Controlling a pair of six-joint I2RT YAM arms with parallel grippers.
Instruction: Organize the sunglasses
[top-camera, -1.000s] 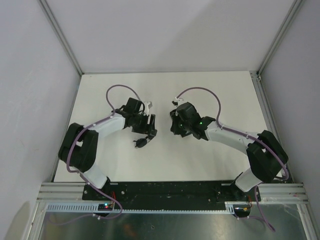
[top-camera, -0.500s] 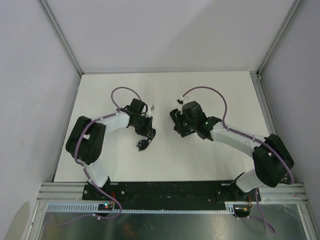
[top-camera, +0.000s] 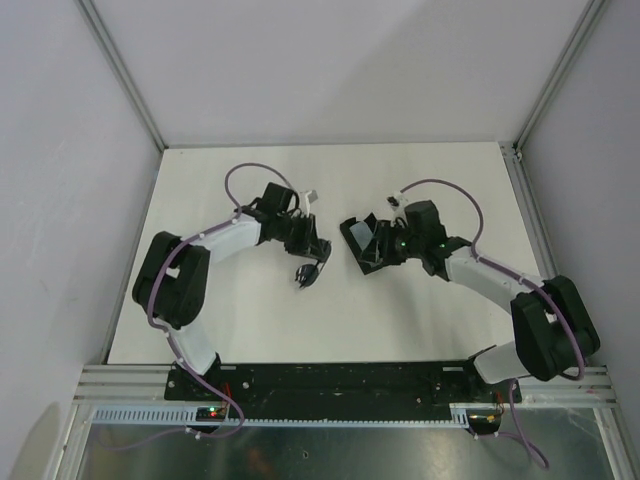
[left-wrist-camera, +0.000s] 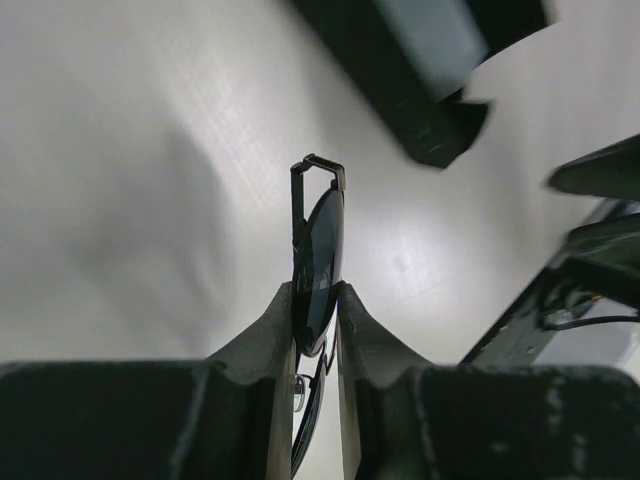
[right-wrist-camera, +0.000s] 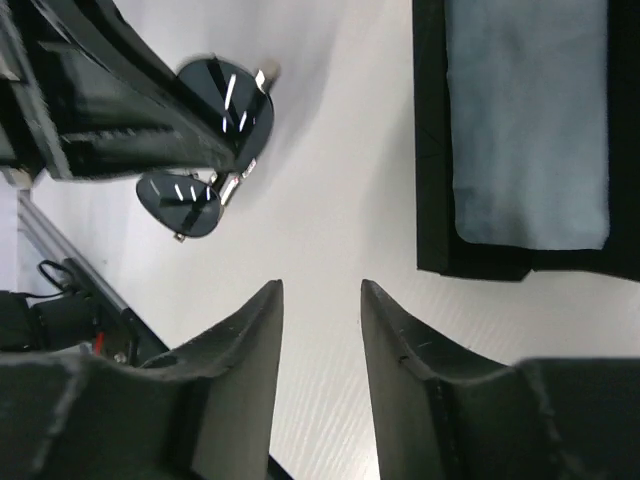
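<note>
With sunglasses (left-wrist-camera: 318, 250) pinched by a lens in left gripper (left-wrist-camera: 315, 292), lower flat into case (right-wrist-camera: 430, 150); right gripper (right-wrist-camera: 320, 292) half-parted, empty, beside case.

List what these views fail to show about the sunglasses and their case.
- Left wrist: dark-lensed, thin-framed sunglasses appear edge-on; left gripper fingers hide their lower part.
- Left wrist: black rectangular case blurred, cut by top edge.
- Right wrist: case cut by top and right edges.
- Top external: sunglasses too small for detail.

White table (top-camera: 400, 320) here, boxed in by pale grey walls (top-camera: 340, 70) (aluminium posts (top-camera: 120, 75) at the corners), even light, soft shadows.
</note>
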